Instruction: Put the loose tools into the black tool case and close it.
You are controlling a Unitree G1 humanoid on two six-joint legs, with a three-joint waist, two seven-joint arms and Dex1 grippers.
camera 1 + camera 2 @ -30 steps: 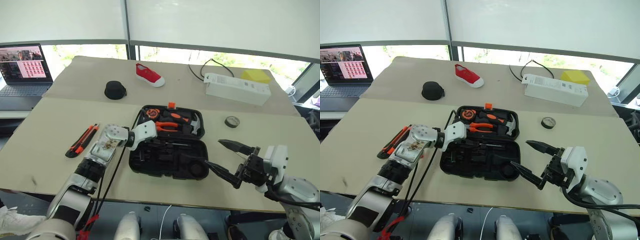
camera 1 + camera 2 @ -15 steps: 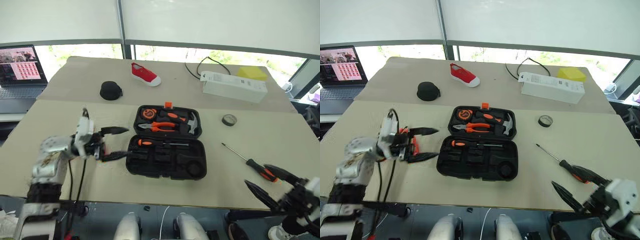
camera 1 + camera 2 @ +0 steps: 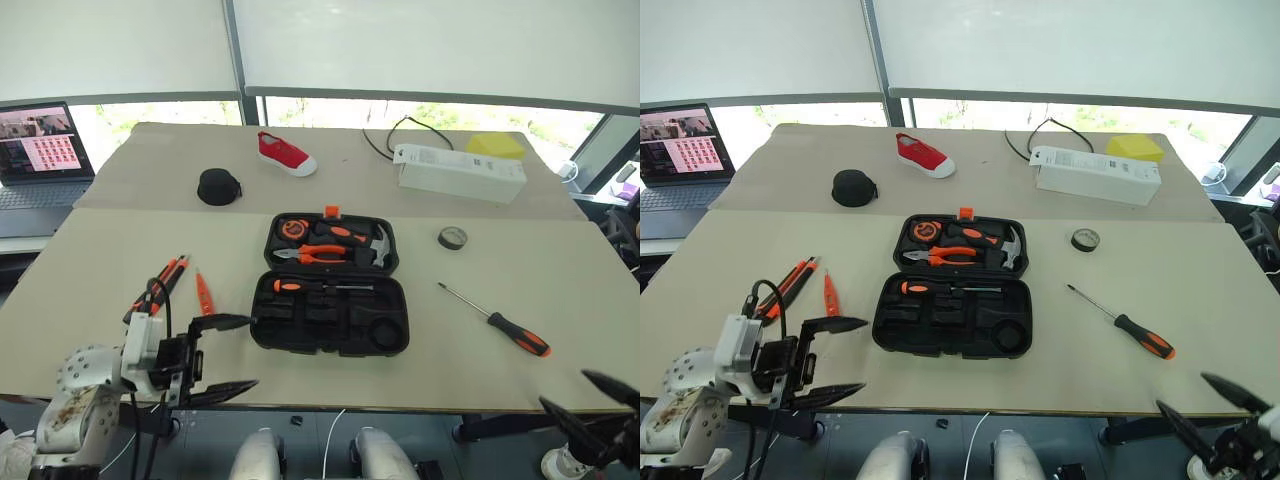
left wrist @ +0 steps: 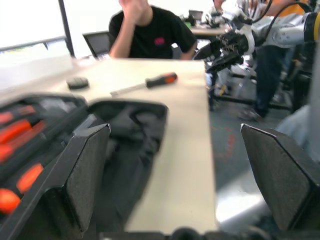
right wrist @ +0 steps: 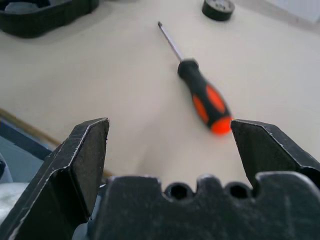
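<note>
- Head views: note that a screwdriver (image 3: pixel 302 286) now lies in a slot of the near half of the open black tool case (image 3: pixel 330 327), where a second ago the left claw (image 3: pixel 222 354) reached into the case. That claw has since pulled back to the near worktop (image 3: pixel 90 280) edge; its fingers stand wide apart and hold nothing.
- Four tools count as stowed. Judge three as remaining: the utility knife (image 3: pixel 158 283) and the small orange pointed tool (image 3: pixel 204 291) left of the case, and a second screwdriver (image 3: pixel 497 320) on its right. The lid is not yet shut.
- The right claw (image 3: pixel 1208 412) has withdrawn past the near right edge, fingers spread, empty.
- Left wrist view: the case fills the foreground; beyond the worktop a seated person (image 4: pixel 145 30) shows.
- Right wrist view: the second screwdriver lies on bare worktop just ahead of the spread fingers.
- Surroundings: a black round pouch (image 3: pixel 217 186), a red shoe (image 3: pixel 285 153), a white box (image 3: pixel 458 172) and a tape roll (image 3: pixel 451 237) stand on the worktop, a laptop on a separate surface to its left; blinds cover the windows.
</note>
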